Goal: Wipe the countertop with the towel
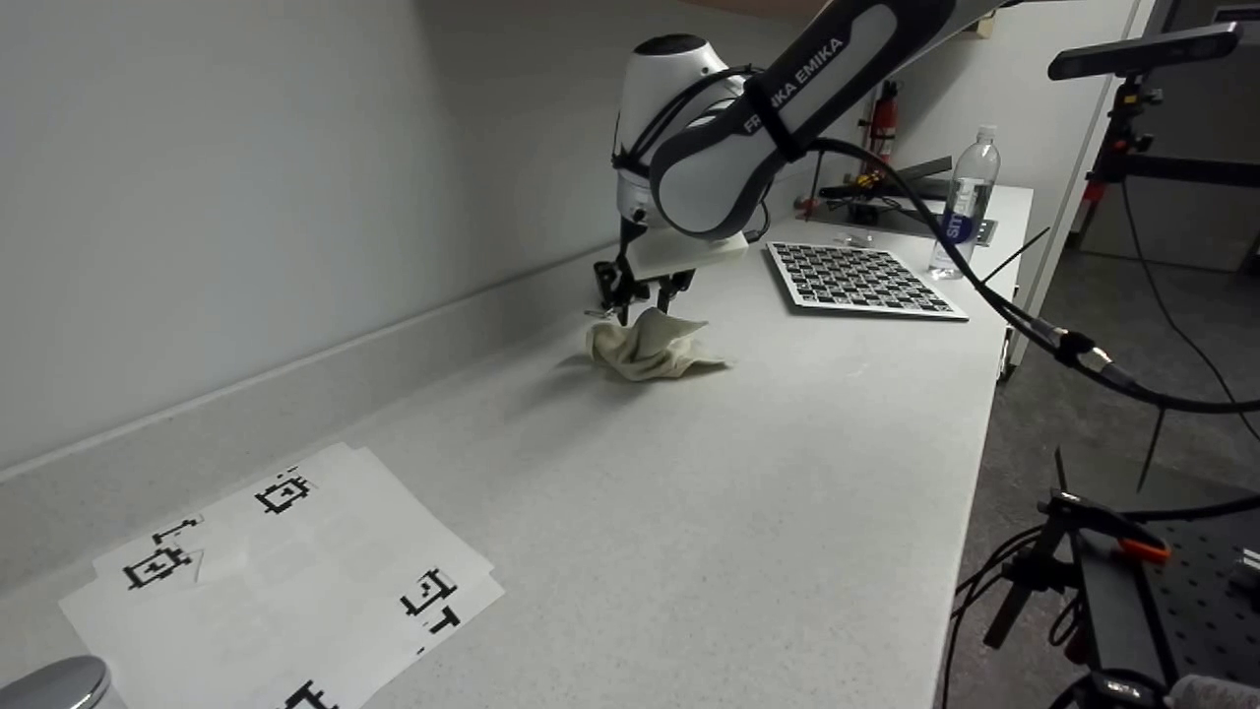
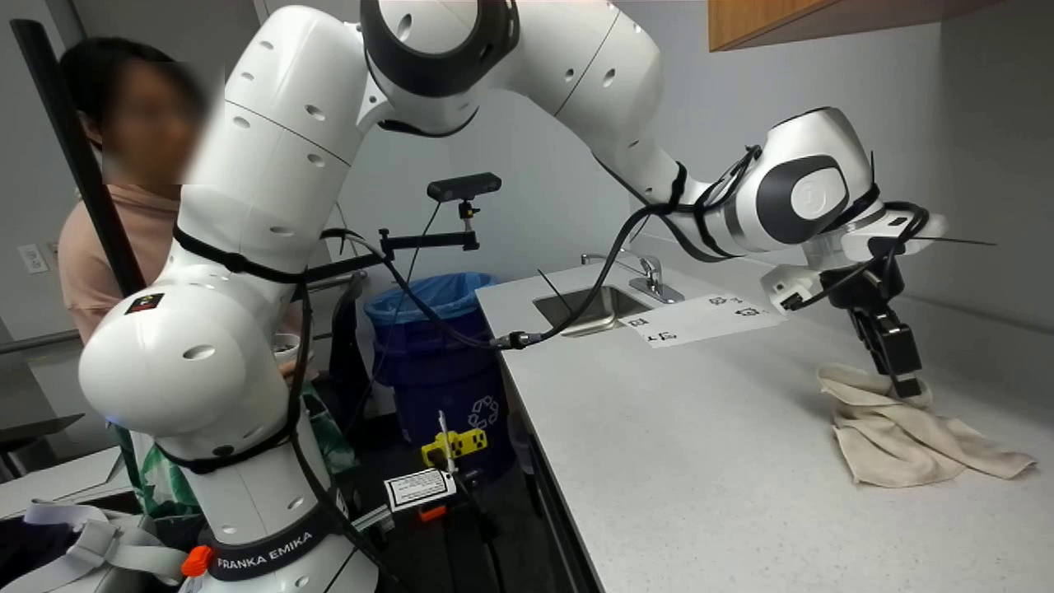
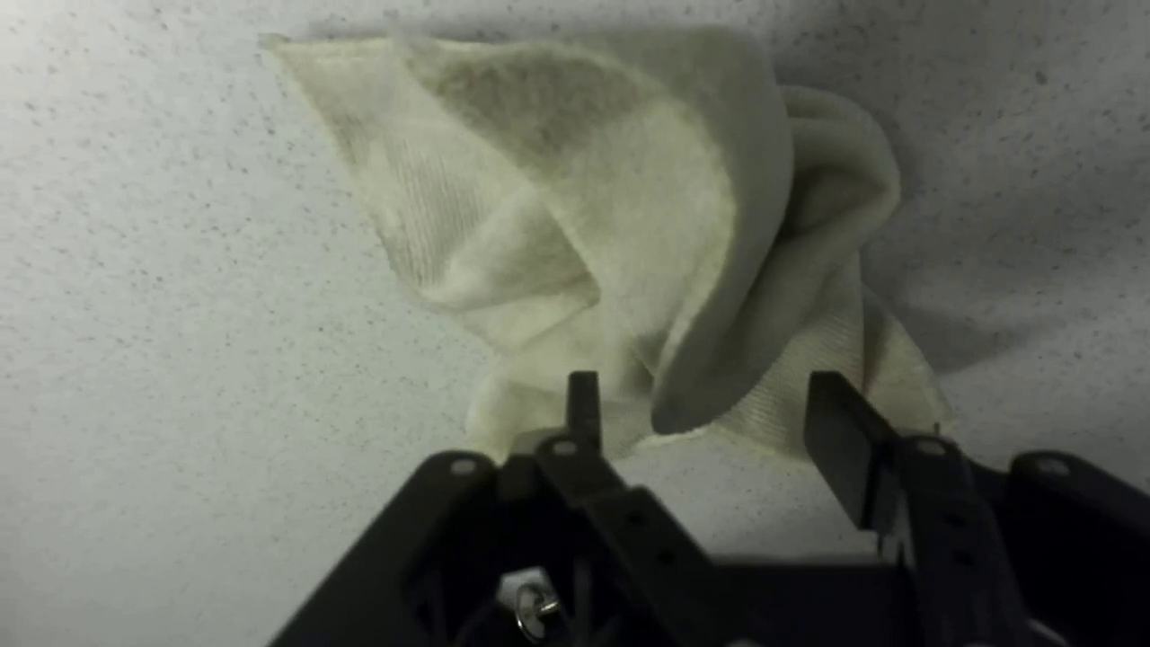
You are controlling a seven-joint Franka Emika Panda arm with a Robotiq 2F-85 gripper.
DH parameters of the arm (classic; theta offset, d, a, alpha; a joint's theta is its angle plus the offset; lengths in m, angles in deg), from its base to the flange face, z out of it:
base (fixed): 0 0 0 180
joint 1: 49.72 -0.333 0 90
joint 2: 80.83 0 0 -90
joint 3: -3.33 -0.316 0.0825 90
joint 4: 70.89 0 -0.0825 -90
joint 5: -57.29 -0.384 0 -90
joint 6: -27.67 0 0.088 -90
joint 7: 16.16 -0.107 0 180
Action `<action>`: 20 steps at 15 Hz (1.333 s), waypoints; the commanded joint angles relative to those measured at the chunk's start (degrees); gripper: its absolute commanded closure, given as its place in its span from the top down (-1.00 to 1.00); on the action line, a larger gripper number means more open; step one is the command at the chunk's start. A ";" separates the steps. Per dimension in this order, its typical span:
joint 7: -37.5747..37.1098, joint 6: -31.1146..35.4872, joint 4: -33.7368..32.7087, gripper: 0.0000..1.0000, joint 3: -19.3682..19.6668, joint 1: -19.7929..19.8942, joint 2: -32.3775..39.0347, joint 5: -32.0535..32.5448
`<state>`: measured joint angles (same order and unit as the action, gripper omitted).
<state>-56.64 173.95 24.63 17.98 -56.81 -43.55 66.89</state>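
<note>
Fingers (image 3: 844,449) r apart w/ nothing held; towel (image 2: 897,449) lies bunched on surface (image 2: 675,461) by them. If they shut too high, they'd prob. pinch just a bit & drop it.

Yep, a lab: black two-fingered pincer (image 3: 703,386) between a flat black-and-white checkered board (image 1: 866,281) and white black-marked paper (image 1: 295,581), white-and-black jointed robot arm (image 1: 733,165) above it.

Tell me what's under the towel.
The towel lies in crumpled folds on the countertop, whose speckled surface shows around it. The patch directly beneath is covered, so whether anything else is there cannot be seen.
</note>
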 commanded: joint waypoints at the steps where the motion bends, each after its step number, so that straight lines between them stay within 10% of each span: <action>1: 0.81 0.37 -0.19 -0.36 -0.32 0.30 0.06 -0.25; 5: 1.17 -0.10 -0.09 -0.98 -0.73 0.50 -0.07 -0.64; 10: 0.69 -0.63 0.03 -0.99 -0.65 0.33 -0.12 -0.73; 11: 0.80 -0.92 0.01 -0.45 -0.52 0.25 -0.15 -0.50; 20: 2.04 -4.35 0.01 0.73 -1.64 0.95 -0.48 -1.34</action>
<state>-56.24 171.49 24.94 17.63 -56.79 -43.56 66.83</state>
